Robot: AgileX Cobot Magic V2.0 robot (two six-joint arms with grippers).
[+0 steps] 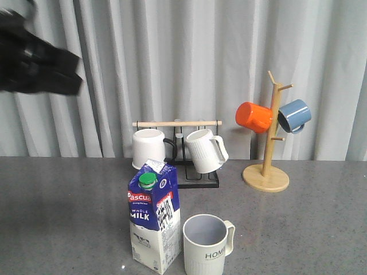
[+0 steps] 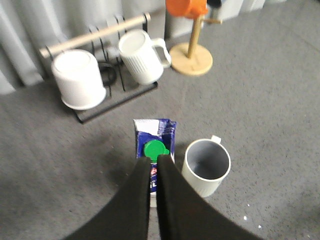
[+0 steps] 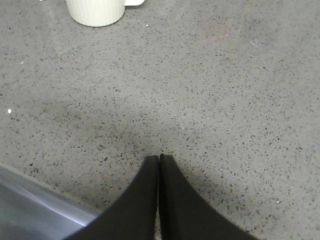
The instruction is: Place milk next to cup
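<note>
Milk point(image 1: 153, 216): upright near the surface's point(image 1: 63, 212) front edge, just left of the cup point(image 1: 206, 245)
My left fingers point(image 2: 153, 159): closed, empty, high up, left of milk
My right fingers point(image 3: 159, 157): closed, empty

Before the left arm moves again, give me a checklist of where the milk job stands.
1. Milk upright on table: ok.
2. Milk beside the HOME cup: ok, on the cup's left in the front view.
3. Carton and cup touching: cannot tell.
4. Left gripper jaws closed, holding nothing, high up, left of the carton: ok.
5. Right gripper jaws closed, empty, over bare table: ok.
6. Green cap on: ok.
</note>
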